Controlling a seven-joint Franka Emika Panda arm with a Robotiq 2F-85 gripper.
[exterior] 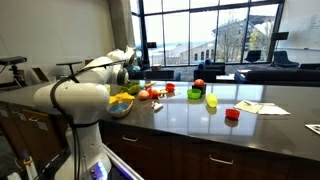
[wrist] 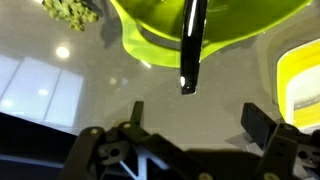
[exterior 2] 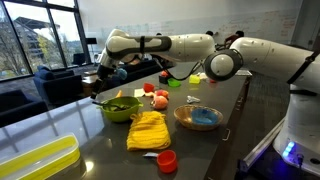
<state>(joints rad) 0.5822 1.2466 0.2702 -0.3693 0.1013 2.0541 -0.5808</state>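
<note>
Gripper [wrist: 195,125] spread wide, holding nothing, above dark countertop [wrist: 90,90] beside lime-green bowl [wrist: 245,30]. Black utensil [wrist: 190,50] rests in bowl, handle jutting over rim, its end between the open fingers in wrist view, touching neither. Other bowl contents too small to identify. Near, in an exterior view: brown bowl [exterior 2: 179,118] holding blue item, yellow cloth [exterior 2: 150,130], red cup [exterior 2: 167,160].

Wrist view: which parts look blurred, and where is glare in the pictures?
Wrist view: the gripper is blurred up close, and a bright glare spot sits on the countertop. Both exterior views: bright windows backlight the room, and the glossy countertop mirrors them.
</note>
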